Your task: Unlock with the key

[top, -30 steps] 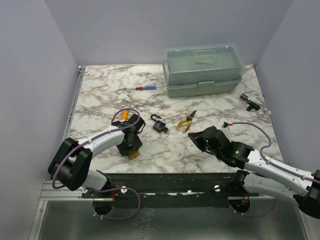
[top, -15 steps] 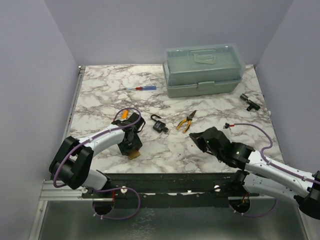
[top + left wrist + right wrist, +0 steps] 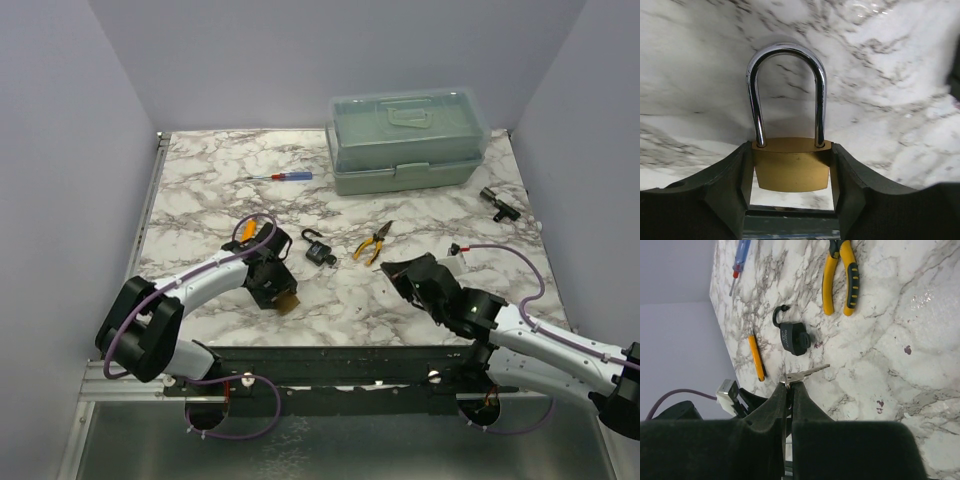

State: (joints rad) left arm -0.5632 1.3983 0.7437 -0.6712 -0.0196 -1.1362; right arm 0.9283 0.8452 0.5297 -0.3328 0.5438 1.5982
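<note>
The right gripper is closed tight, with no gap between its fingers, and pinches the tiny silver-grey flat metal key by its ring end. In the right wrist view the blade sticks out free beyond the fingertips, its long axis running toward about 2 o'clock, held above the white marble-patterned table.

The left gripper is clamped on the square brass padlock, one finger on each side of the body. The curved steel shackle stands out toward 12 o'clock in the left wrist view and looks seated in the body. The underside of the body faces 6 o'clock, back into the gripper, and no keyhole shows in any view.

In the top view the brass padlock lies at about 8 to 9 o'clock from the right gripper, well apart, low near the table's front edge. The small black padlock with a hooked shackle sits on the table between the two, at about 9 o'clock from the key.

Judging that the held lock is the one to open, the key arm must cross toward 9 o'clock. The blade will likely need turning, and the brass body tilting, so its hidden underside meets the tip.
</note>
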